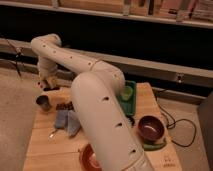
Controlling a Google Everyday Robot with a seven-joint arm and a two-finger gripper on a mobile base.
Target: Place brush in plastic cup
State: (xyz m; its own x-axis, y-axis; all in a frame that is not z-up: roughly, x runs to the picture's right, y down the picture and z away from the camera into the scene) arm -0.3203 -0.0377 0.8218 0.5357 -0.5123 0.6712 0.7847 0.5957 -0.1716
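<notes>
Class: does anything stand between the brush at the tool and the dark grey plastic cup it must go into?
Nothing visible does. The tool, with the brush, hangs just behind and above the plastic cup.

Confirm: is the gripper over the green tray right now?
No, the gripper hangs on the left side of the scene, just above and behind the plastic cup, well apart from the green tray.
</notes>
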